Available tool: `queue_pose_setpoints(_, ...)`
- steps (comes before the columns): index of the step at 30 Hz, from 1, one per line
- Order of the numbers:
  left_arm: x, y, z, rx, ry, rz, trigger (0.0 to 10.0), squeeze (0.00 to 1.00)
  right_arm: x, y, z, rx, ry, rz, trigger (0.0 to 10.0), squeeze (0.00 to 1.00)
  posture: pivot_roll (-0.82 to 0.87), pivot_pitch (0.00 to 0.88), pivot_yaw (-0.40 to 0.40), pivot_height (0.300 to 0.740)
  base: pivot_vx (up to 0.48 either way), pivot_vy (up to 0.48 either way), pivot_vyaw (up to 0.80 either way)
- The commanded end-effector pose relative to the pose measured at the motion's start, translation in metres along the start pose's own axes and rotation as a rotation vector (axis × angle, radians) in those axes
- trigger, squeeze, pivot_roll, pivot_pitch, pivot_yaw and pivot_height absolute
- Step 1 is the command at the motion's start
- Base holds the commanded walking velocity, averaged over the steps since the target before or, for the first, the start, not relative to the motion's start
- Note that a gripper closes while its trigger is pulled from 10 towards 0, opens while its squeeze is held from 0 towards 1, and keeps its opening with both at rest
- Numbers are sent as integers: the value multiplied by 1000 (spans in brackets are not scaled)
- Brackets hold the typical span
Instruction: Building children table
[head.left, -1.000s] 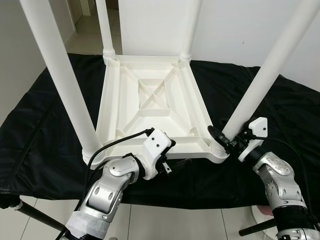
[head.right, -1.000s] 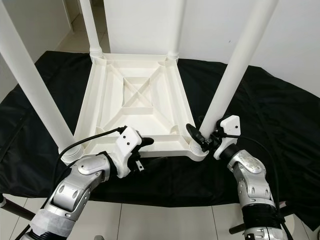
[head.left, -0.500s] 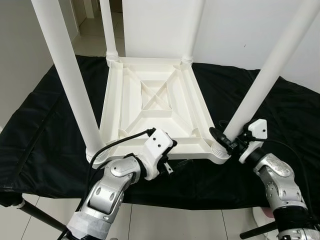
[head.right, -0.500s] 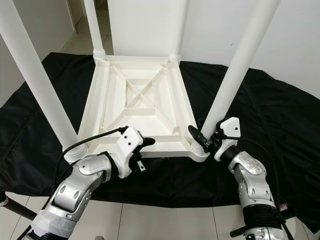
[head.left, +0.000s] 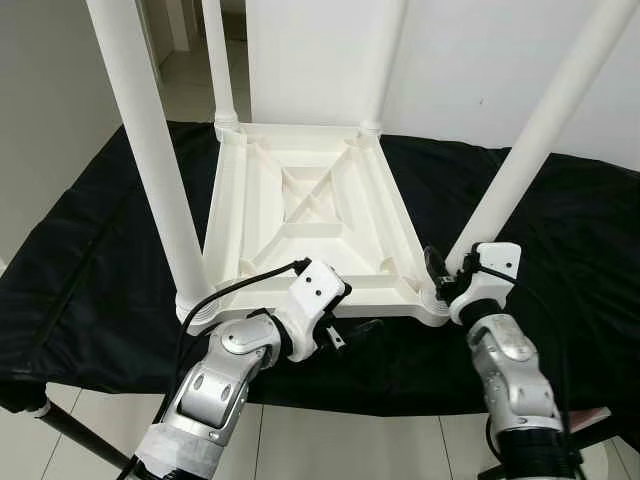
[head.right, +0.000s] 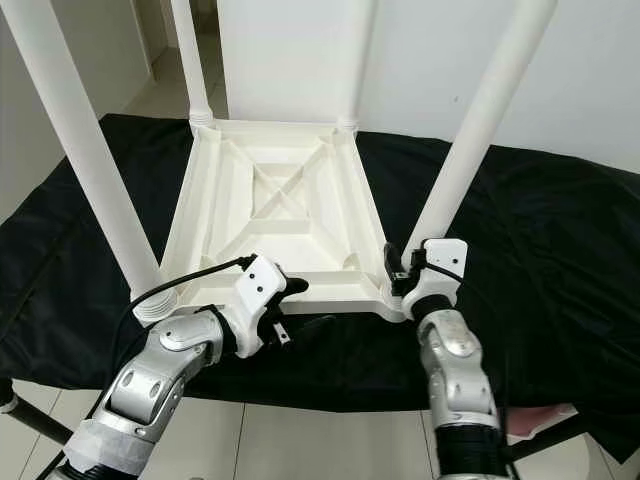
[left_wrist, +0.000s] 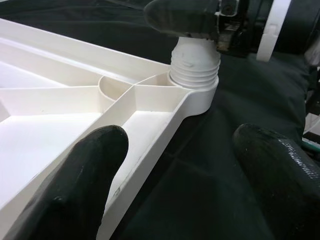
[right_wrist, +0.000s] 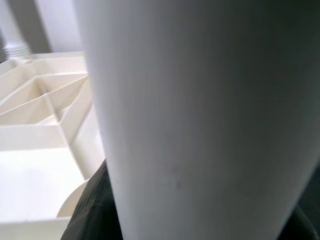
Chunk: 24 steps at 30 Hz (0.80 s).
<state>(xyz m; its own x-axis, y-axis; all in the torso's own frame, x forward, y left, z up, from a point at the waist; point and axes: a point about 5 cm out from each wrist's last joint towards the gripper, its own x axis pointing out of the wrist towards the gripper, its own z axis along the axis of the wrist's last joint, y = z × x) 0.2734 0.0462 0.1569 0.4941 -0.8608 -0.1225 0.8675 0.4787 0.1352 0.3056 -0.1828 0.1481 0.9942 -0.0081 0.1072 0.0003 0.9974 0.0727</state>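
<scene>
A white plastic children's table (head.left: 310, 225) lies upside down on a black cloth (head.left: 90, 260) spread over the worktop, its ribbed underside facing up and four white legs rising from the corner sockets. The right claw (head.left: 443, 272) is pinching the near right leg (head.left: 520, 160) just above its threaded base, and that leg blocks most of the right wrist view. The left claw (left_wrist: 175, 165) hovers spread at the near edge of the tabletop, one finger (left_wrist: 75, 175) over the rim, the other over the cloth. Pale tiled floor (head.left: 330, 440) lies below the worktop's near edge.
</scene>
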Motion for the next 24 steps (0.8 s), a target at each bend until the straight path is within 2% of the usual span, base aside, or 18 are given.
queue_pose_setpoints(1, 2, 4, -2, -3, 4, 121, 10000, 0, -7, 3, -21, 32, 110, -75, 10000, 0, 56, 36, -41, 740, 0, 0, 0)
queue_pose_setpoints(3, 2, 4, -2, -3, 4, 121, 10000, 0, -8, 8, -22, 42, 109, -90, 10000, 0, 56, 36, -41, 740, 0, 0, 0)
queue_pose_setpoints(5, 3, 4, -2, -7, 1, 124, 10000, 0, -9, 21, -20, 64, 96, -87, 10000, 0, 57, 33, -43, 740, 0, 0, 0)
queue_pose_setpoints(7, 4, 3, -2, -9, -2, 125, 10000, 0, -8, 24, -20, 70, 92, -83, 10000, 0, 58, 31, -43, 740, 0, 0, 0)
queue_pose_setpoints(8, 4, 3, -2, -8, -4, 127, 10000, 0, -8, 26, -18, 79, 87, -83, 10000, 1000, 59, 29, -43, 740, 0, 0, 0)
queue_pose_setpoints(13, 4, 3, -2, -5, -5, 126, 10000, 0, -8, 21, -11, 79, 66, -84, 10000, 1000, 59, 26, -44, 740, 0, 0, 0)
queue_pose_setpoints(19, 4, 2, -1, -4, -8, 127, 10000, 0, -2, 10, -1, 26, 26, -3, 10000, 976, 58, 29, -45, 740, 0, 0, 0)
queue_pose_setpoints(20, 4, 2, -1, -4, -8, 128, 10000, 0, -1, 8, 0, 15, 24, 10, 10000, 0, 58, 29, -45, 740, 0, 0, 0)
queue_pose_setpoints(24, 4, 2, -1, -2, -7, 129, 10000, 0, 1, 2, 3, -14, 21, 99, 10000, 0, 60, 34, -45, 740, 0, 0, 0)
